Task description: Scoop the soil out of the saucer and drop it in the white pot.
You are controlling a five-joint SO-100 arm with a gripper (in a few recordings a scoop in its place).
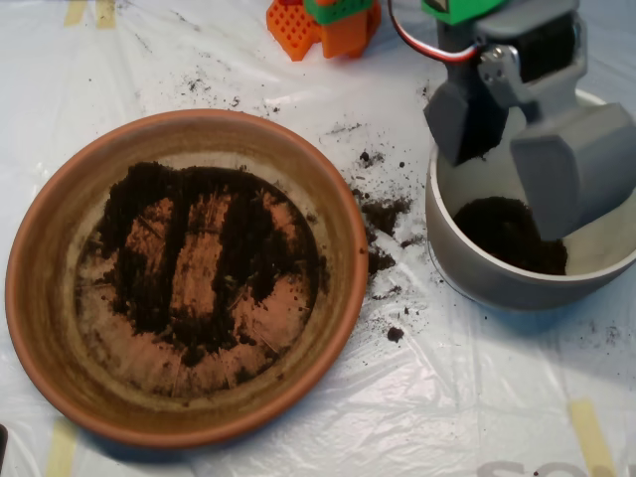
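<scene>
- Overhead view: grey clamshell scoop [517,149] hangs over the white pot [467,263] at right, its two halves spread apart, the pot's pale inside showing between them.
- Left half is the smaller, darker shell; right half is the larger, lighter one, reaching down inside the pot's mouth.
- Soil pile [509,234] sits on the pot floor, right below the spread shells.
- Terracotta saucer [350,234] at left, well apart from the scoop, close beside the pot but not touching it.
- Saucer soil [248,243] is thin and streaked: bare orange stripes run through it, thicker clumps at the left and far side.
- Spilled crumbs [383,224] on the white plastic sheet [417,417] between saucer and pot, more specks farther off.
- Orange and green arm base [328,25] at the far edge, red-white cable [417,42] running to the scoop mount.
- Yellow tape strips [591,432] under the sheet, near right corner.
</scene>
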